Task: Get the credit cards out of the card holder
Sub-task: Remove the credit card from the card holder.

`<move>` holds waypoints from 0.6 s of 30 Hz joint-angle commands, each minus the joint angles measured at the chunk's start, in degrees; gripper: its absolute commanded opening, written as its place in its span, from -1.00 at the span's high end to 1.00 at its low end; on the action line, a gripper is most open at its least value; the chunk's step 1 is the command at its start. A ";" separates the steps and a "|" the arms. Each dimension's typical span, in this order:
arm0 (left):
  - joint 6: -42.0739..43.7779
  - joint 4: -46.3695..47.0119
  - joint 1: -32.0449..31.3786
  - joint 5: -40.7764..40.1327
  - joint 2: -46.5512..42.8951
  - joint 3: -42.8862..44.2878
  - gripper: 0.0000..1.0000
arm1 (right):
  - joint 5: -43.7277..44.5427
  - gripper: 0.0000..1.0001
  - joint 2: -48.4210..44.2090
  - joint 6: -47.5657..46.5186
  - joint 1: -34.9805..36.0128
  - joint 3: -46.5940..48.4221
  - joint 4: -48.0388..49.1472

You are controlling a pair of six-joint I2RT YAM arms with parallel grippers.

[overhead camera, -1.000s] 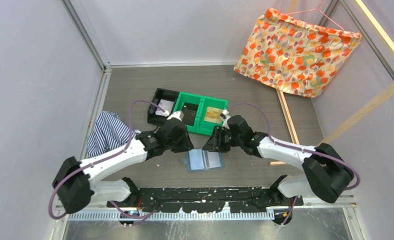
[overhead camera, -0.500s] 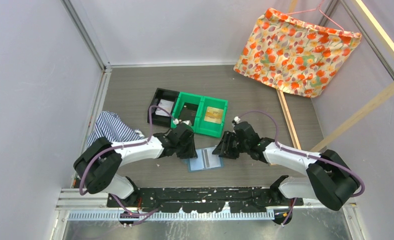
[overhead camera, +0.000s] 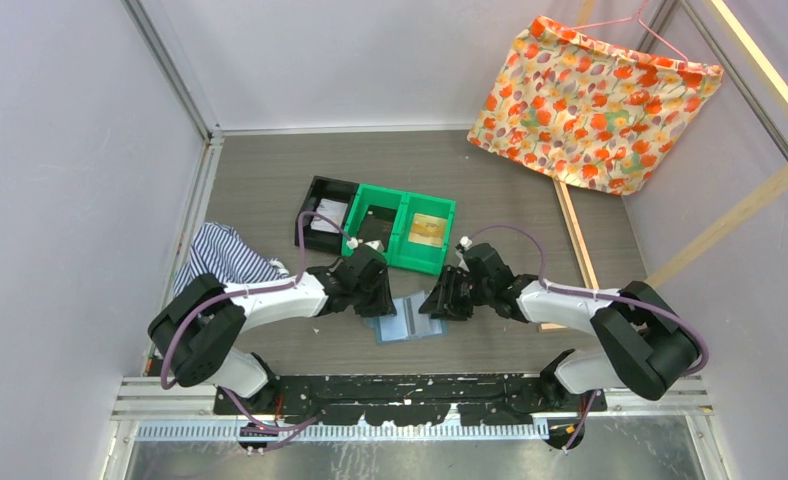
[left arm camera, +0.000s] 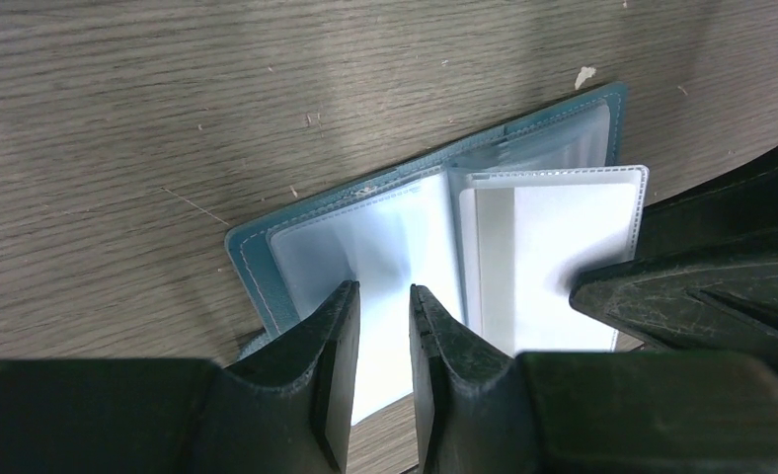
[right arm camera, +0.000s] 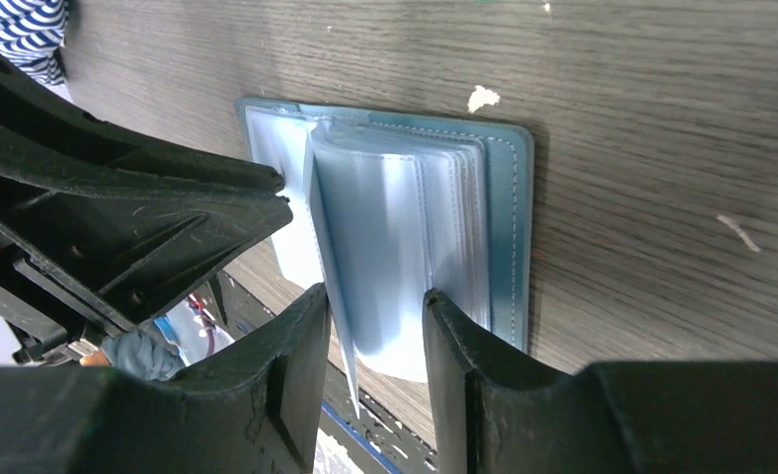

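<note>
The teal-blue card holder (overhead camera: 412, 320) lies open on the table between my two grippers, its clear sleeves fanned. In the left wrist view, my left gripper (left arm camera: 383, 314) stands over the holder's (left arm camera: 385, 227) left page, jaws a narrow gap apart and holding nothing. In the right wrist view, my right gripper (right arm camera: 367, 321) is open over the holder's (right arm camera: 405, 207) right half, with a raised sleeve leaf (right arm camera: 331, 237) standing between its jaws. A whitish sheet (left arm camera: 553, 247) shows inside one sleeve; I cannot tell if it is a card. A dark card is in view in the left green bin.
Two green bins (overhead camera: 402, 228) and a black tray (overhead camera: 325, 215) stand just behind the holder. A striped cloth (overhead camera: 220, 262) lies at the left. A floral cloth (overhead camera: 595, 100) hangs at the back right beside a wooden strip (overhead camera: 575, 235).
Both grippers have come down from beside the bins to the holder. The left settled on its left edge, and the right came down onto its right half.
</note>
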 commanded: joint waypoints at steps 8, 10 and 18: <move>1.14 -1.59 0.19 0.08 0.51 -0.51 0.47 | -1.28 0.11 -4.66 -2.15 0.03 1.32 -1.60; 1.41 -2.20 0.19 -0.24 0.16 -0.15 0.47 | -1.13 0.10 -5.25 -2.84 0.06 2.03 -2.71; 2.25 -3.75 0.19 -0.89 -1.32 0.40 0.47 | -3.66 0.10 -3.11 -3.64 0.25 3.95 -2.20</move>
